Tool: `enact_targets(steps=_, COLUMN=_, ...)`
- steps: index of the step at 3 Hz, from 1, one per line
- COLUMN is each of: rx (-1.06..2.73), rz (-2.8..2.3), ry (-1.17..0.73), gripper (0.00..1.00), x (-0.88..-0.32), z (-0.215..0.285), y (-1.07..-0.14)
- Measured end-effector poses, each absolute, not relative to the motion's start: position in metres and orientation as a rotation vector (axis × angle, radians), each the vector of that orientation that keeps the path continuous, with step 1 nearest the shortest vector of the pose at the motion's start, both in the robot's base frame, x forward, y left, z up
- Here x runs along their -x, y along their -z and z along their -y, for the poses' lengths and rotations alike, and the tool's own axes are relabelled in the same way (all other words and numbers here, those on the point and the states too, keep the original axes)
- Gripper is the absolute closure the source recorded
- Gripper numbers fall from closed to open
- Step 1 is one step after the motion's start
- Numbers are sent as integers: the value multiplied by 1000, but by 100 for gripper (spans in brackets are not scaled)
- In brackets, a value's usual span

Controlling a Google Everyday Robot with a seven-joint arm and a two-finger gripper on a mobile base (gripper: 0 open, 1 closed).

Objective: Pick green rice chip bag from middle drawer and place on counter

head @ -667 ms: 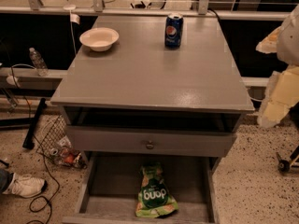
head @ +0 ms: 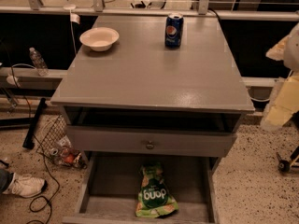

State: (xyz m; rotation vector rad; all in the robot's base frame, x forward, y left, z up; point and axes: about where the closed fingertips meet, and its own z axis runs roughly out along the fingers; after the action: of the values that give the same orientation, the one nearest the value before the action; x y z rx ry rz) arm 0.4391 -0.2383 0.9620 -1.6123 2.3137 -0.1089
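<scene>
While the green rice chip bag lies untouched on the floor of the pulled-out middle drawer, the task stands at its first step, the approach, with nothing lifted yet. The gripper is at the far right edge of the scene, beside the cabinet and well apart from the bag, about level with the counter; it is open. The bag sits right of the drawer's centre, toward the near end, touching neither side wall. Its long axis runs near to far, with the far end leaning a little left. The far end looks narrower and crumpled, the near end broader. Its white lettering reads upside down from this side, so I judge its printed top points near. The next move calls for bringing the gripper left and down into the drawer, below the closed drawer front above it, and closing across the bag's short width. On the counter a white bowl sits far left and a Pepsi can far centre, leaving the near half free for the placing.
</scene>
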Motion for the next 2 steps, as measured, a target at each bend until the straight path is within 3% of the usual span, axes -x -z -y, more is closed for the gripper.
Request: enact_targets(steps=2, rx=1436, rz=-2484, ry=130, gripper=0, x=-428, z=270, y=-922)
